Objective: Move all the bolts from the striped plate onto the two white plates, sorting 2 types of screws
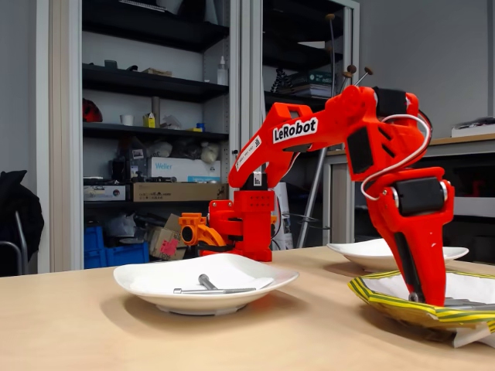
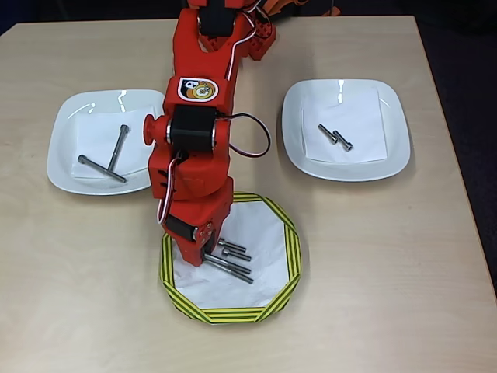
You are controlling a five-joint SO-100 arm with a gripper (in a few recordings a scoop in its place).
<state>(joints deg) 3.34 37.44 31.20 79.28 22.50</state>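
Bolts (image 2: 233,260): grey metal, thin, clustered on striped plate (image 2: 287,233).

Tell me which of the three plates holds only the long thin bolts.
The plain white plate at the left of the overhead view: two long thin grey bolts lie crossed on it. The other white plate holds two short bolts; the striped-rim paper plate holds several.

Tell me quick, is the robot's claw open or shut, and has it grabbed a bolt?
Claw: down in the striped plate at the bolts; nearly shut, but cannot be told whether it is gripping one.
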